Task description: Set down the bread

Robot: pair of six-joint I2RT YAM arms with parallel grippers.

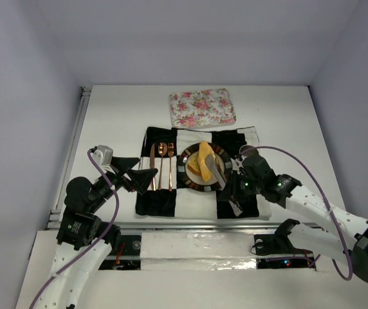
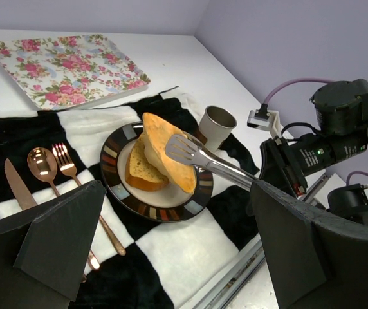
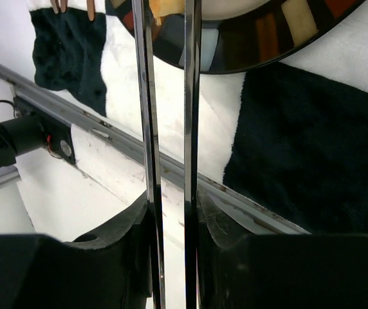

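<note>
Currently plate [image 2: 152, 211] holds slice [image 2: 142, 172], croissant [image 2: 165, 145]; R fingers [image 3: 126, 238] clamp tongs [image 2: 210, 164], L fingers [image 2: 55, 238] apart.

Bright, soft, even overhead light. The white table [image 1: 280, 129] is near blown out in the top view, and the walls tint lavender. Shadows are faint and short. Left wrist view: sharp on plate [image 2: 110, 161], left fingers [image 2: 55, 238] dark and slightly soft up close, glare spot on spoon [image 2: 41, 159]. Right wrist view: tongs [image 3: 147, 129] mirror-bright with streaky reflections, right fingers [image 3: 107, 270] black with no detail, plate rim blurred at top.
</note>
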